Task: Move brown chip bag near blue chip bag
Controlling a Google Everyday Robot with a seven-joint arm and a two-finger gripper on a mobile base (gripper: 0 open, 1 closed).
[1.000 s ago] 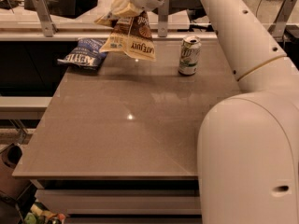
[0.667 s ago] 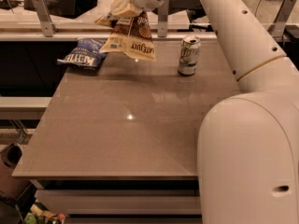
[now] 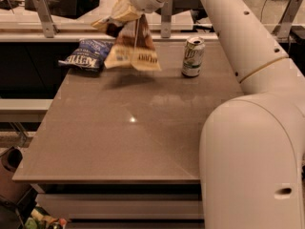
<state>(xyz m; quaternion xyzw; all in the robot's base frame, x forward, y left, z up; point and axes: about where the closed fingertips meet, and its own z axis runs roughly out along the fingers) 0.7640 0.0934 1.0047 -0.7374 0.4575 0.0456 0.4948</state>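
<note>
The brown chip bag (image 3: 132, 46) is in the air over the far middle of the table, dropping from my opening gripper (image 3: 127, 4) at the top of the view. The bag is tilted and casts a shadow on the table below it. The blue chip bag (image 3: 87, 55) with white lettering lies flat at the far left of the table, just left of the dropping bag. My gripper is opening and letting go of the brown bag's top.
A green-white soda can (image 3: 193, 56) stands upright at the far right of the table (image 3: 128, 137). My white arm fills the right side. Metal posts (image 3: 44, 15) and a shelf run behind the table. Clutter lies on the floor at lower left.
The brown chip bag, let go by my opening gripper, is dropping; otherwise little has moved.
</note>
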